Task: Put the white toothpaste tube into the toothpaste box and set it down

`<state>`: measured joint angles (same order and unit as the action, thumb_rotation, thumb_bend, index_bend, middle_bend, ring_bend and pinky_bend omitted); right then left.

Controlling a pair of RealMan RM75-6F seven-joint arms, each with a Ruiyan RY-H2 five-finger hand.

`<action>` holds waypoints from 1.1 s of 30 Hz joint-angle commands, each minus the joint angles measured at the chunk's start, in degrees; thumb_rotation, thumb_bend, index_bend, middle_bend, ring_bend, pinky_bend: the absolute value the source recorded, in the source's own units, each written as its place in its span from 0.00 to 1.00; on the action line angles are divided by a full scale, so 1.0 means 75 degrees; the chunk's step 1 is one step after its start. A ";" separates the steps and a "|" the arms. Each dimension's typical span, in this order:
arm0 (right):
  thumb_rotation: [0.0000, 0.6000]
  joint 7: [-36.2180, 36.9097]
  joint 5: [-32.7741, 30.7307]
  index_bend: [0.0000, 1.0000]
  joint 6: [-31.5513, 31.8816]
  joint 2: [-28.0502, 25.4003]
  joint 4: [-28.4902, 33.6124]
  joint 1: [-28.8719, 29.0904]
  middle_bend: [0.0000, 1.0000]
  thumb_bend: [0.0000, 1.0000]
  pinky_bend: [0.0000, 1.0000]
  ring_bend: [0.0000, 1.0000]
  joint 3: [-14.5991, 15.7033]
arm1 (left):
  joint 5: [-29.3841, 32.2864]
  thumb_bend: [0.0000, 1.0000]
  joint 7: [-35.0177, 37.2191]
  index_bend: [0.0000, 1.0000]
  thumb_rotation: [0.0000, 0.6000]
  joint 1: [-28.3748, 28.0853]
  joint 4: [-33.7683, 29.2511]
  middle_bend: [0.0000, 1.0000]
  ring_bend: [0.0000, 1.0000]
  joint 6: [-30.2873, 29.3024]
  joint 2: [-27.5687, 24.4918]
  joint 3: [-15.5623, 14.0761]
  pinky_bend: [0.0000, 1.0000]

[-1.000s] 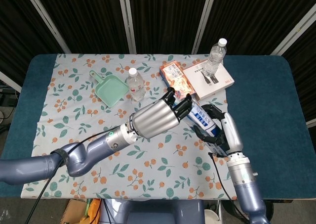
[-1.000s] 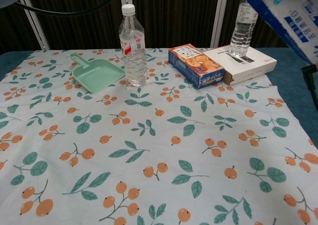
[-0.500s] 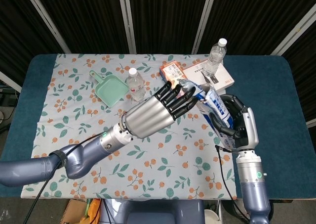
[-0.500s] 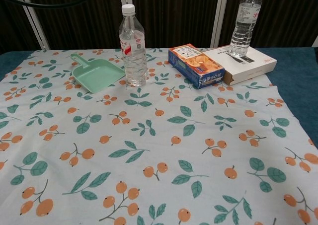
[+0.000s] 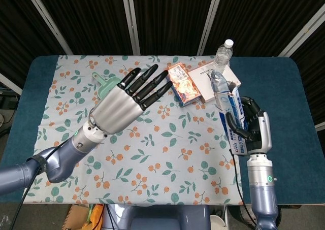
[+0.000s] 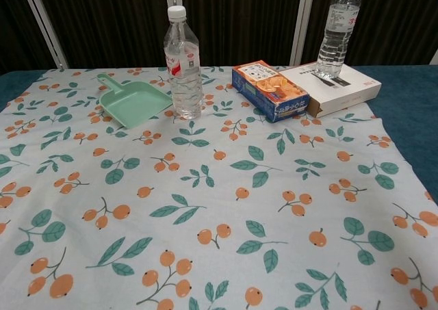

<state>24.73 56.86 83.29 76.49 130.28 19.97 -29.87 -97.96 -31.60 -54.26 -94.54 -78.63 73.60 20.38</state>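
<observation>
My right hand [image 5: 255, 129] grips the blue and white toothpaste box [image 5: 231, 117] above the cloth's right edge. The box stands nearly upright, and its open top flap [image 5: 217, 80] points toward the back. No white toothpaste tube shows apart from the box. My left hand [image 5: 123, 103] hovers over the left middle of the table, holding nothing, its dark fingers [image 5: 148, 84] spread and pointing up and right, well clear of the box. The chest view shows neither hand.
A floral cloth [image 6: 205, 187] covers the table. At the back are a green scoop [image 6: 133, 102], a water bottle [image 6: 183, 62], an orange and blue snack box [image 6: 268, 89], and a flat white box [image 6: 340, 84] with a second bottle [image 6: 337, 29] on it.
My left hand has pulled away from the box to the left and spread its fingers. My right hand has carried the box to the right and stood it more upright.
</observation>
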 commanded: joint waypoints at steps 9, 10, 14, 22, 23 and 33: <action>1.00 0.1182 0.0662 0.46 0.0529 -0.0011 0.0418 -0.0311 0.52 0.39 0.46 0.46 -0.0841 | -0.1199 0.00 0.1145 0.15 1.00 0.2386 0.0200 0.14 0.14 -0.1995 -0.0549 -0.2191 0.33; 1.00 0.1237 0.0830 0.46 0.0613 -0.0004 0.0457 -0.0341 0.52 0.39 0.46 0.46 -0.0879 | -0.1222 0.00 0.1287 0.15 1.00 0.2694 0.0358 0.14 0.14 -0.2183 -0.0514 -0.2461 0.33; 1.00 0.1184 0.1245 0.37 0.0980 0.0081 0.0511 -0.0404 0.51 0.38 0.44 0.42 -0.0970 | -0.1172 0.00 0.1733 0.15 1.00 0.3546 0.0965 0.13 0.14 -0.2693 -0.0297 -0.3105 0.33; 1.00 0.0482 0.1248 0.48 0.0842 0.0171 0.0040 -0.0363 0.56 0.47 0.52 0.51 -0.0435 | -0.1272 0.00 0.2794 0.14 1.00 0.4936 0.2172 0.13 0.14 -0.3270 0.0066 -0.4263 0.33; 1.00 0.0367 0.1281 0.48 0.0779 0.0188 -0.0103 -0.0364 0.56 0.47 0.52 0.50 -0.0278 | -0.1348 0.00 0.2914 0.14 1.00 0.5079 0.2328 0.12 0.14 -0.3312 0.0100 -0.4404 0.33; 1.00 0.0539 0.1299 0.54 0.0669 0.0393 -0.0716 -0.0624 0.65 0.52 0.53 0.60 0.0371 | -0.1848 0.00 0.3436 0.15 1.00 0.5581 0.2829 0.13 0.14 -0.3562 0.0182 -0.4793 0.33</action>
<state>28.54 66.22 88.58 79.16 125.66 15.76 -27.95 -111.67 -6.00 -12.55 -73.43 -105.33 74.85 -15.65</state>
